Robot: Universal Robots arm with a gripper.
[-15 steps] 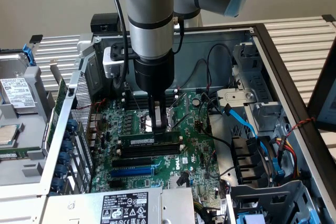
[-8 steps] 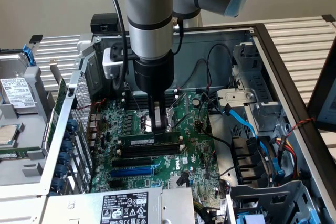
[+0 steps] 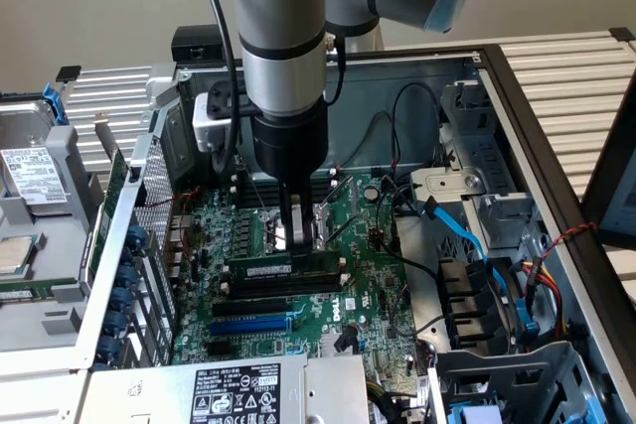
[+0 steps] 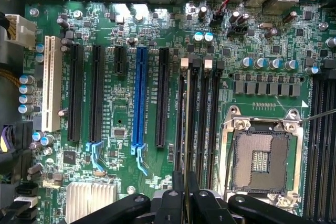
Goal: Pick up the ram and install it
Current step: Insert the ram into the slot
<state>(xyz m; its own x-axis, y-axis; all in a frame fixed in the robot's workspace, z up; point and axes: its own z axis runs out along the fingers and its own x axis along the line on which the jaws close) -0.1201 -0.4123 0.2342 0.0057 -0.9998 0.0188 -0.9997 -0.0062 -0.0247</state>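
The ram (image 3: 283, 273) is a long dark stick with a white label. It stands on edge along a black memory slot on the green motherboard (image 3: 368, 285). My gripper (image 3: 298, 243) comes straight down onto its top edge. In the wrist view the ram (image 4: 186, 124) appears edge-on as a thin line over the slot with white end clips (image 4: 185, 62). My gripper (image 4: 185, 190) is shut on it, the black fingers (image 4: 173, 200) pinching either side. Whether the stick sits fully in the slot I cannot tell.
Empty black slots (image 3: 253, 300) and a blue expansion slot (image 3: 248, 326) lie beside the ram. The open CPU socket (image 4: 261, 161) is close by. Blue and black cables (image 3: 467, 235) crowd the exterior view's right. The case's metal walls (image 3: 139, 206) enclose the board.
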